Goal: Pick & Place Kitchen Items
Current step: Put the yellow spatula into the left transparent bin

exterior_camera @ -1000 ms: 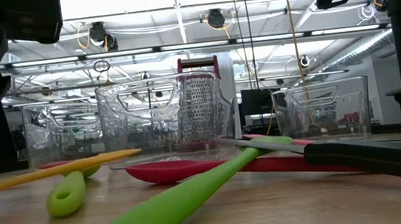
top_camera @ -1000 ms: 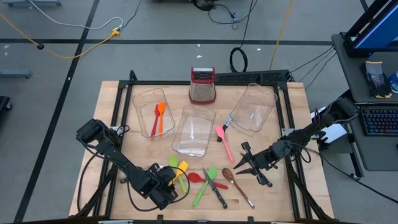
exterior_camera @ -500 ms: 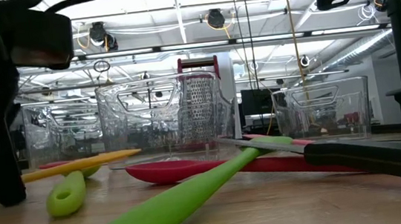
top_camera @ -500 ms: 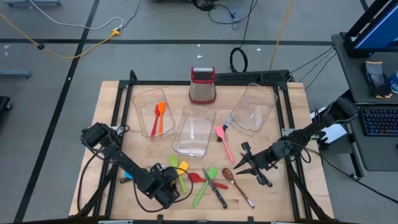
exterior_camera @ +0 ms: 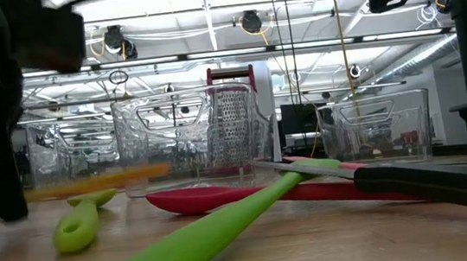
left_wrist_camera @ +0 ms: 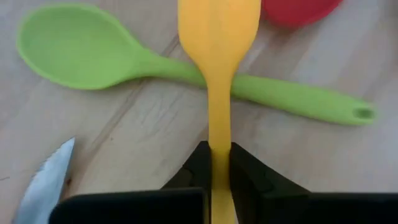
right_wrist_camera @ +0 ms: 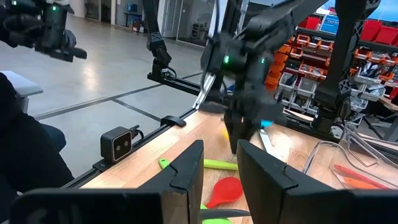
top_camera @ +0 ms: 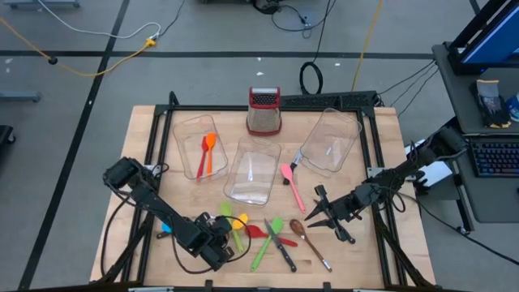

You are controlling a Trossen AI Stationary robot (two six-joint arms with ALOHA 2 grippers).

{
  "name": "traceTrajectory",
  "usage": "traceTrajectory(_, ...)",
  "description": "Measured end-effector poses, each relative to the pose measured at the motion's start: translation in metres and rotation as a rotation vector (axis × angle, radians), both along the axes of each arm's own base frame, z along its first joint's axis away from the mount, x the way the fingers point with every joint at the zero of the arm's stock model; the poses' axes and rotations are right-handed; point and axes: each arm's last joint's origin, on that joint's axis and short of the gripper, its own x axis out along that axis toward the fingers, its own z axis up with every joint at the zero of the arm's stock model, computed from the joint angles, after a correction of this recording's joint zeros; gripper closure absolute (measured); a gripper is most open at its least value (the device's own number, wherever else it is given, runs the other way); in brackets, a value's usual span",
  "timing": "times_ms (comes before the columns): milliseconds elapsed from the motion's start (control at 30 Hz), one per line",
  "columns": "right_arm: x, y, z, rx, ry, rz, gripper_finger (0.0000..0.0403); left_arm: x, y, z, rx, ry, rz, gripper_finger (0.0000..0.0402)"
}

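1. Closing on the thin handle of a yellow silicone spatula (left_wrist_camera: 217, 74), your left pincer (left_wrist_camera: 215, 163) sits low at the near-left part of the wooden desk (top_camera: 146, 138), its fingers pressed flat against the handle on both sides.
2. Compare the level camera with a half-second ago: the yellow handle lay along the desk then, and now it shows as a blurred bar (exterior_camera: 104, 180), not yet lifted. You are still closing the pincer, so I cannot yet judge whether the grasp has succeeded.
3. Under the blade lies a light green silicone spoon (left_wrist_camera: 155, 59), with a red silicone spoon bowl (left_wrist_camera: 298, 7) just beyond and a serrated steel knife tip (left_wrist_camera: 46, 180) off to one side. Rise straight up so nothing gets dragged.
4. Your right pincer (top_camera: 318, 212) waits over the near-right desk with its fingers only slightly apart, close to a brown wooden spoon (top_camera: 306, 240); it has not shifted.
5. Farther back stand three clear plastic bins; the left one (top_camera: 185, 130) already holds an orange and a red utensil, a likely home for the spatula. A red-topped metal box grater (top_camera: 263, 111) stands at the far edge.
6. Beyond the desk you have grey floor, trailing cables and a computer station on the right.
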Motion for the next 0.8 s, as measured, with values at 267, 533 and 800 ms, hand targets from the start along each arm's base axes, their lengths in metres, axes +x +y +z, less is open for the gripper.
traceTrajectory(267, 0.0, 0.0, 0.0, -0.001, -0.001, 0.0, 0.0314, -0.019, 0.006, 0.062, -0.044, -0.181, -0.001, 0.0391)
traceTrajectory(533, 0.0, 0.0, 0.0, -0.003, -0.001, 0.0, 0.0314, -0.043, 0.022, 0.121, 0.017, -0.456, 0.023, 0.0398)
traceTrajectory(800, 0.0, 0.0, 0.0, -0.004, -0.001, 0.0, 0.0314, -0.067, 0.057, 0.153, 0.15, -0.539, 0.106, 0.0398)
